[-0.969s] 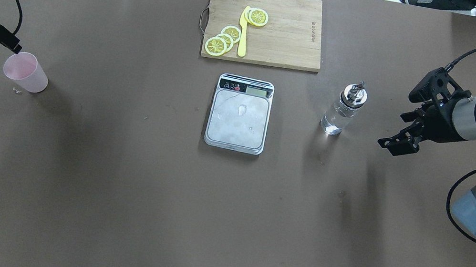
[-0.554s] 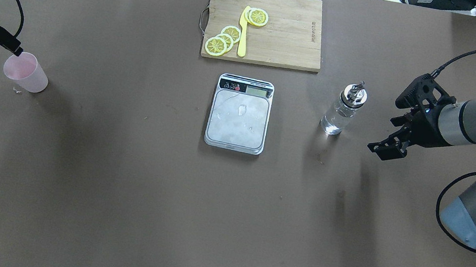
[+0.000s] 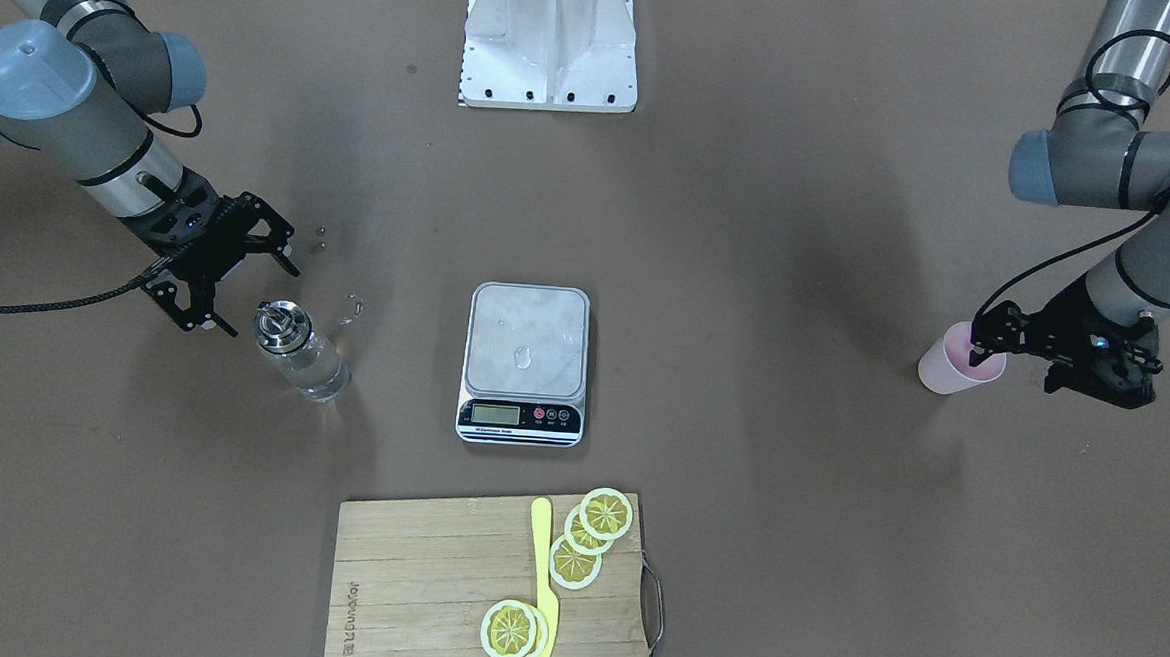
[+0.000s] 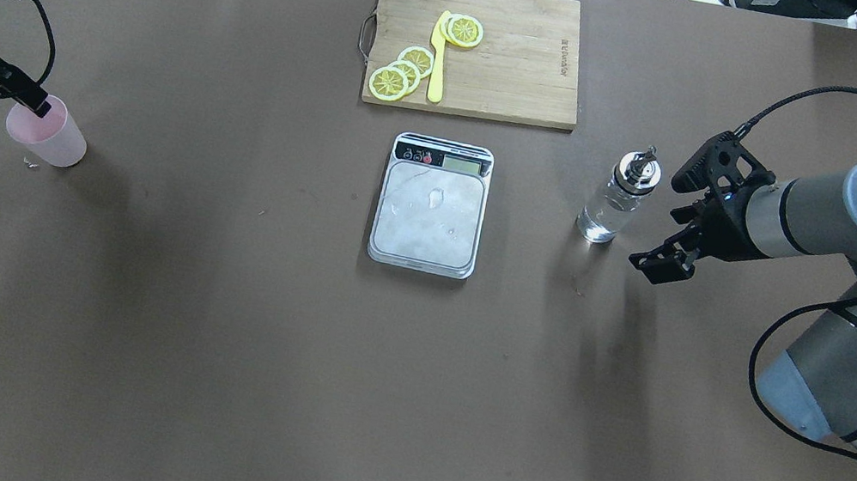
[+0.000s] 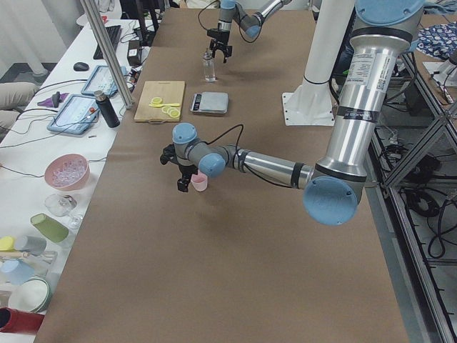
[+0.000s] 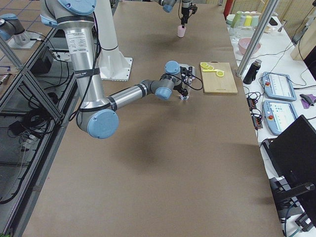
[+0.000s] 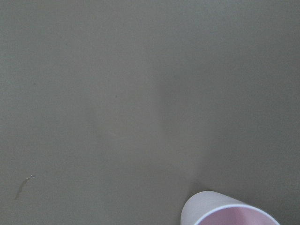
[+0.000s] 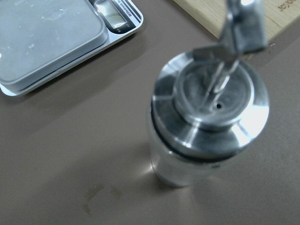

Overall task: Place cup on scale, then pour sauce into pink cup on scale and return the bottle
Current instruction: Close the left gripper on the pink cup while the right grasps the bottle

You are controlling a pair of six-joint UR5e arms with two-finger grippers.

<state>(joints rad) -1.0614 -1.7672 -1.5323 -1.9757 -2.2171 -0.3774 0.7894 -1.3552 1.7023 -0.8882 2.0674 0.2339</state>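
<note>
The small pale pink tapered cup [image 4: 54,139] stood upright on the brown table [image 4: 205,325], well apart from the silver-grey digital scale [image 4: 428,219]. The left gripper [image 4: 37,105] sat at its rim; it was open, not clamped. The clear glass bottle [image 4: 613,206] of colourless sauce [image 4: 599,221] stood near the scale, and the right gripper [image 4: 655,242] hung just beside it, jaws spread wide, touching nothing

Overhead and front-facing cameras look down on the scale [image 4: 431,206] from opposite sides; end cameras see it distantly; the right wrist camera, closely.
</note>
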